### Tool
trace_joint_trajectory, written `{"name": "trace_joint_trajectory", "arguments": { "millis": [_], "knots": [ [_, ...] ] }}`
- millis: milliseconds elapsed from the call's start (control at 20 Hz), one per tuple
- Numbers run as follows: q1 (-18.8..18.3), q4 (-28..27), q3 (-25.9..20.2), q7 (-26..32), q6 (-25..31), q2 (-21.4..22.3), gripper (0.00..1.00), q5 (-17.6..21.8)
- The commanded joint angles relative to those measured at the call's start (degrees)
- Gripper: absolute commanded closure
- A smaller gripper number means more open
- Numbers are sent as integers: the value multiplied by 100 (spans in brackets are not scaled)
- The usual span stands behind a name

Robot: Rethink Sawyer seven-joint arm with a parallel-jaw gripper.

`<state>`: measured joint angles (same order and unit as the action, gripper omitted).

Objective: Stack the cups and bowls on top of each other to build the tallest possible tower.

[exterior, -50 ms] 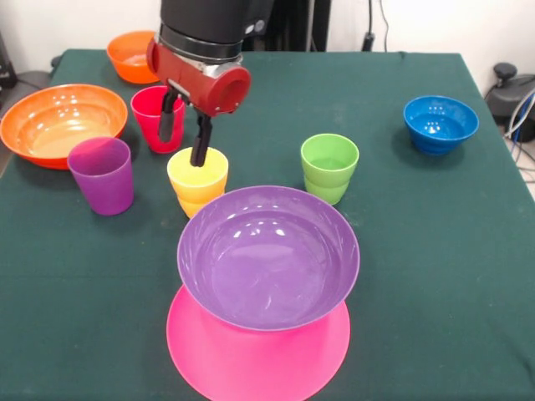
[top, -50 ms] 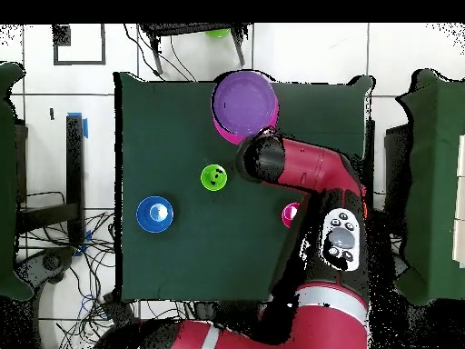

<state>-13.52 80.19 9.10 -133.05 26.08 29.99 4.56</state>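
Observation:
The tower stands at the near edge of the front view: a purple bowl sits upright on an upturned pink bowl. Behind it is the yellow cup. My gripper hangs over that cup's left rim, open, with one finger well above the cup's mouth and the other finger outside, towards the red cup. The purple cup and green cup stand to either side. Overhead, the arm hides the gripper; the purple bowl and green cup show.
A large orange bowl lies at the left and a small orange bowl behind it. A blue bowl stands alone on the green cloth at the right. The red cup is well behind and below the outer finger.

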Motion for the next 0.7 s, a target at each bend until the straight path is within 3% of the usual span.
{"name": "trace_joint_trajectory", "arguments": {
  "millis": [50,700],
  "knots": [
    [-204,566,-872,860,-320,-245,0,683],
    [-605,858,-1264,880,-214,-321,0,1119]
  ]
}}
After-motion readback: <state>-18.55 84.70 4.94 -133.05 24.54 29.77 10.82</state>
